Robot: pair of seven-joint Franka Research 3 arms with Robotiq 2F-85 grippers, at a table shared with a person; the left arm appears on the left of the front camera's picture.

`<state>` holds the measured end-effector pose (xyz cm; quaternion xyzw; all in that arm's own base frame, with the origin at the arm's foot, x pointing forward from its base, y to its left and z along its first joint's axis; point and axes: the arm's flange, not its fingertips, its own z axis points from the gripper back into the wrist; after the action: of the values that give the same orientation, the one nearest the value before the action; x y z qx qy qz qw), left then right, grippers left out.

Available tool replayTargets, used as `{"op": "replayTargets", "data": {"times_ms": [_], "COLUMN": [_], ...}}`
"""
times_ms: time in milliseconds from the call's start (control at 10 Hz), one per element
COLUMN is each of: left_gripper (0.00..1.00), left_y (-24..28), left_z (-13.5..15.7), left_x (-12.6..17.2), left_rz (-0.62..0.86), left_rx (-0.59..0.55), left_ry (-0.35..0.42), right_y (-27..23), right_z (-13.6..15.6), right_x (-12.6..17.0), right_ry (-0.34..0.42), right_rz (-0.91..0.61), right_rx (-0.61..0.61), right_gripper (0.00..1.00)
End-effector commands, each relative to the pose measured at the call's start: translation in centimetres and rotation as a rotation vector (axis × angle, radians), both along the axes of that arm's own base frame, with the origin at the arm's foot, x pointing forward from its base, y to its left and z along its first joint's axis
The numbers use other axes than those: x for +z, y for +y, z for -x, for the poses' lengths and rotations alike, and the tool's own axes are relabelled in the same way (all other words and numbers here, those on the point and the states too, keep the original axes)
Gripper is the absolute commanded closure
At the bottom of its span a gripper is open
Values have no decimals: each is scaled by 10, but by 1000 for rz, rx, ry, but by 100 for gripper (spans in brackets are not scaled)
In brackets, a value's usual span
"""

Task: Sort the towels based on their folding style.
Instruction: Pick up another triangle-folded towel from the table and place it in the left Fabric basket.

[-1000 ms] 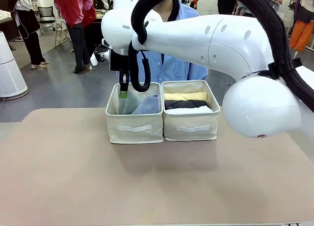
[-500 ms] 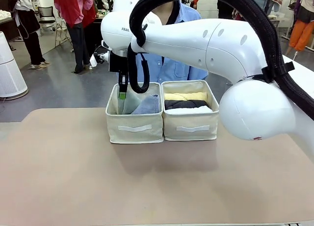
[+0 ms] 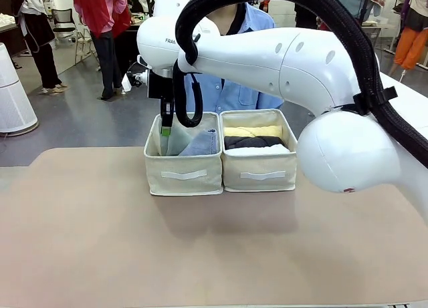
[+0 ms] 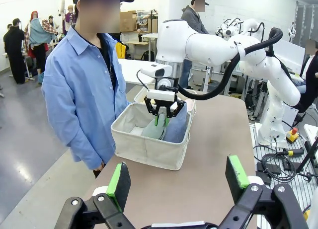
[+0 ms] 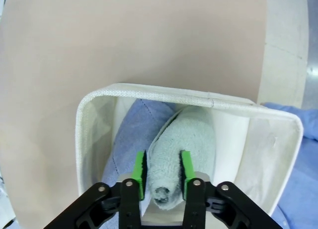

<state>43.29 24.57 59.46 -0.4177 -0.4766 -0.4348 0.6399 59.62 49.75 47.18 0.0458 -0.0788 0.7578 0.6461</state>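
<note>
My right gripper (image 5: 163, 172) reaches down into the left cream box (image 3: 184, 174). Its green pads press both sides of the narrow end of a pale grey-green cone towel (image 5: 184, 139), which stands in that box. A light blue towel (image 5: 129, 149) leans right beside it. From the front the right gripper (image 3: 166, 129) hangs over the box's far left corner. The right box (image 3: 259, 174) holds a yellow roll (image 3: 253, 131), a dark grey roll (image 3: 254, 142) and a white roll (image 3: 261, 149). My left gripper (image 4: 177, 179) is open above the table with nothing in it.
A person in a blue shirt (image 4: 84, 90) stands close behind the two boxes at the far edge. My right arm's big white elbow (image 3: 348, 147) looms over the table's right side. The tan tabletop (image 3: 134, 241) is bare in front of the boxes.
My right arm's elbow has drifted a little to the left and the wrist has stayed at about the same height. The grey-green towel stays in the left box between the pads.
</note>
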Motion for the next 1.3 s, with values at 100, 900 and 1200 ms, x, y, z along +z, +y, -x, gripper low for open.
{"op": "replayTargets", "data": {"times_ms": [100,900,1200], "left_gripper": [0,0,0], "left_y": [0,0,0], "left_z": [2,2,2], "left_x": [1,1,1], "left_rz": [5,5,5], "left_rx": [-3,-3,-3], "left_ry": [-6,-6,-6], "right_y": [16,12,8], "right_z": [-15,-13,-8], "right_x": [11,27,49], "right_ry": [-8,-24,-64], "right_rz": [-9,-13,-18], "right_rx": [21,32,30], "right_gripper": [0,0,0]}}
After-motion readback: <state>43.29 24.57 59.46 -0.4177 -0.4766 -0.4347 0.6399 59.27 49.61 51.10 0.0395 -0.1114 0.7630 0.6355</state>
